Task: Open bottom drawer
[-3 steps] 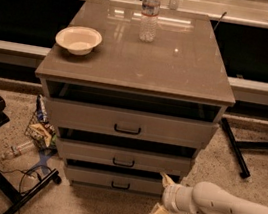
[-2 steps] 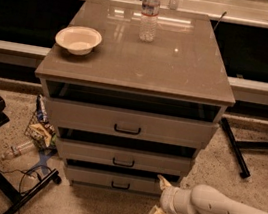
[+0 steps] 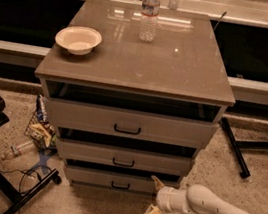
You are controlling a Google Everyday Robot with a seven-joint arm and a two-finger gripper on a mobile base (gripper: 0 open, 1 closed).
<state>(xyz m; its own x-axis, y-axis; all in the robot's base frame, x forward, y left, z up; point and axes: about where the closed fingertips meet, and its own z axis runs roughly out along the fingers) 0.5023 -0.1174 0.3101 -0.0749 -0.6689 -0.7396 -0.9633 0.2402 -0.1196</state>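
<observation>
The bottom drawer is the lowest of three grey-beige drawers in the cabinet, with a small black bar handle at its centre. A dark gap shows above its front panel. My gripper reaches in from the lower right on a white arm and sits just right of the drawer's front, near its right end. Its two pale fingers are spread apart, one high and one low, and hold nothing.
The middle drawer and top drawer sit above, both slightly out. A white bowl and a water bottle stand on the cabinet top. Litter and a black stand leg lie left. A black frame leg lies right.
My gripper has moved left and slightly down, closer to the right end of the bottom drawer's front. The drawers have not moved.
</observation>
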